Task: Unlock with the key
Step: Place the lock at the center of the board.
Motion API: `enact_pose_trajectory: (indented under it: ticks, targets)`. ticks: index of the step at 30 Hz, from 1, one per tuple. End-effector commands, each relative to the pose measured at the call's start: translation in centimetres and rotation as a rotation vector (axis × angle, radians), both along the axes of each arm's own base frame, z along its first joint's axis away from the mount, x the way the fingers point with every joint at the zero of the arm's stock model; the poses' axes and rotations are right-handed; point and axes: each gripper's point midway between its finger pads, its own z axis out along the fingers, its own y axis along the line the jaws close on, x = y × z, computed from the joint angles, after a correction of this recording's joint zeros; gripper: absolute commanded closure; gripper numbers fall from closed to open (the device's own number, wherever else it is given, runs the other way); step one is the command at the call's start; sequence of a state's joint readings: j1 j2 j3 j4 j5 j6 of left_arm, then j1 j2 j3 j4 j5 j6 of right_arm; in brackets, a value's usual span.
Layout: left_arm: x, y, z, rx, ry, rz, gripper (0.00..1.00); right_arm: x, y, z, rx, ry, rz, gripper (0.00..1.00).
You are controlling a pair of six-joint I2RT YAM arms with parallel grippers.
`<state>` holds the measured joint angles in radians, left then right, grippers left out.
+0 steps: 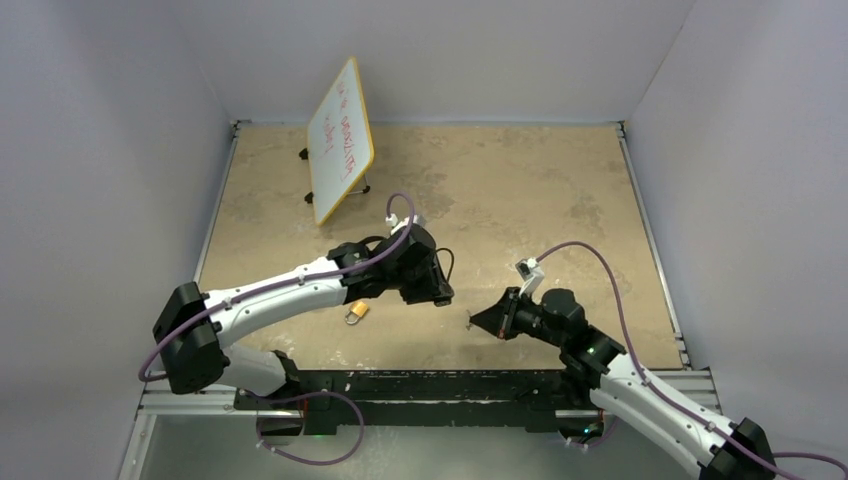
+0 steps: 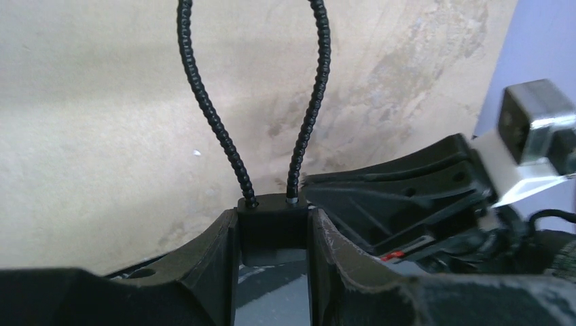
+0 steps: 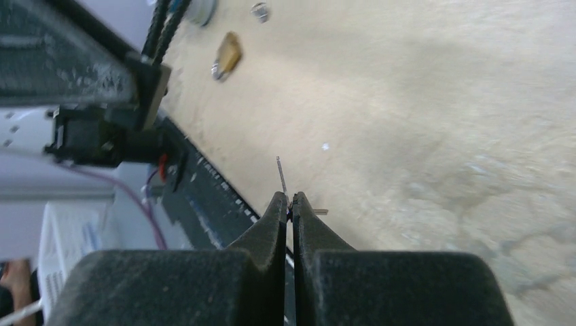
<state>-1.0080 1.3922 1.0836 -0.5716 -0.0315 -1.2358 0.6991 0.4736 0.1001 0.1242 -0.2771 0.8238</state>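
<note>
My left gripper [image 2: 273, 217] is shut on a small black lock body [image 2: 273, 206], and the lock's beaded black cable loop [image 2: 204, 102] rises away from the fingers. From above, the left gripper [image 1: 438, 292] hangs over the near middle of the table. My right gripper [image 3: 290, 202] is shut on a thin metal key [image 3: 281, 175], seen edge-on and sticking out past the fingertips. In the top view the right gripper [image 1: 478, 321] points left, with the key [image 1: 468, 322] a short gap to the right of the lock and below it. The lock [image 3: 152, 81] shows at the upper left of the right wrist view.
A small brass padlock [image 1: 356, 312] lies on the tan table under the left forearm, and the padlock [image 3: 226, 54] also appears in the right wrist view. A tilted whiteboard [image 1: 340, 140] stands at the back left. The black base rail [image 1: 420, 385] runs along the near edge.
</note>
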Motion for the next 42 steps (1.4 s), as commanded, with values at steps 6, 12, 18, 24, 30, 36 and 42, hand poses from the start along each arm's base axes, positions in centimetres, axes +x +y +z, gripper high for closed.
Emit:
enact_pose_trajectory:
  ticks: [6,12,18,24,30,36,42]
  targets:
    - [3.0,0.2,1.8,-0.082,-0.589,-0.239,1.00,4.8,-2.0,1.4,-0.143,-0.001,-0.252,1.00]
    - [2.1,-1.3,1.2,-0.133,-0.878,-0.451,1.00,6.6,-3.0,3.2,-0.249,-0.055,-0.301,1.00]
    - [1.2,-3.1,-0.7,-0.173,-1.092,-0.621,1.00,8.0,-3.2,3.7,-0.317,-0.082,-0.306,1.00]
    - [-0.3,-3.6,-3.0,-0.251,-1.300,-0.723,1.00,8.2,-3.5,4.1,-0.328,-0.097,-0.309,1.00]
    - [-1.6,-4.4,-4.7,-0.332,-1.319,-0.773,0.99,6.4,-2.8,2.8,-0.300,-0.038,-0.237,1.00]
    - [-1.4,-5.0,-7.1,-0.299,-1.264,-0.819,0.90,5.6,-2.3,3.2,-0.295,-0.061,-0.164,1.00]
    - [-1.1,-5.3,-9.7,-0.259,-1.211,-0.830,0.74,5.8,-1.8,2.5,-0.316,-0.053,-0.133,1.00]
